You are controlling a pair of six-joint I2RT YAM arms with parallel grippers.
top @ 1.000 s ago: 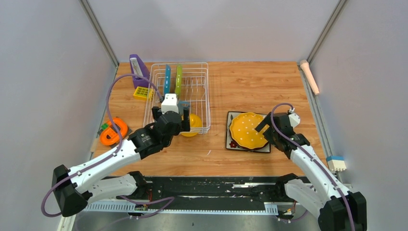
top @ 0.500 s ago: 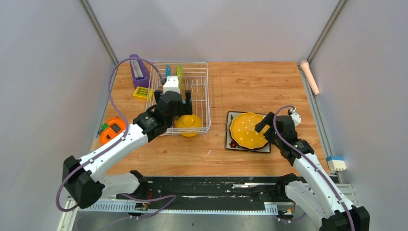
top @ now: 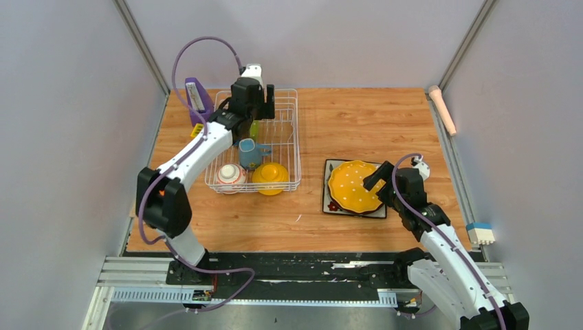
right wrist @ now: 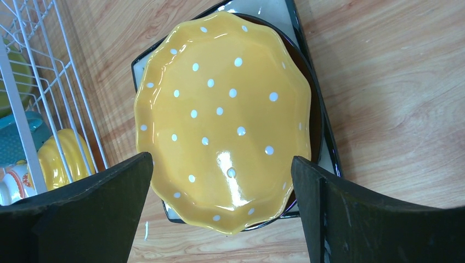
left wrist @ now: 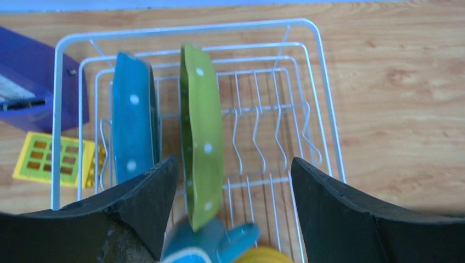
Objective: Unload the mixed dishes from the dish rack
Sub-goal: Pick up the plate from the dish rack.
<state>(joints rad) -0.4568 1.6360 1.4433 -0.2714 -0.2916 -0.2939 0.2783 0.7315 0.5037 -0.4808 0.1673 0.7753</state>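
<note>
The white wire dish rack [top: 298, 137] holds a blue-dotted plate [left wrist: 133, 131] and a green-dotted plate [left wrist: 202, 142] upright at its far end. Nearer stand a blue-grey mug [top: 249, 152], a yellow bowl [top: 270, 177] and a red-and-white patterned bowl [top: 229, 176]. My left gripper [left wrist: 233, 170] hangs open over the far end. The green plate's edge stands between its fingers, close to the left one. A yellow dotted plate [right wrist: 225, 118] lies on a dark-rimmed pale square plate [right wrist: 323, 148] right of the rack. My right gripper [right wrist: 222, 175] is open above them, holding nothing.
A purple slanted holder [top: 198, 100] and a small yellow grid block [left wrist: 52, 161] sit left of the rack. A pink cylinder [top: 442, 108] lies along the right rail. A white-and-blue block [top: 480, 234] sits off the table's right edge.
My left arm has stretched from the rack's near end to its far end, over the upright plates, uncovering the mug and patterned bowl. The right arm has hardly moved.
</note>
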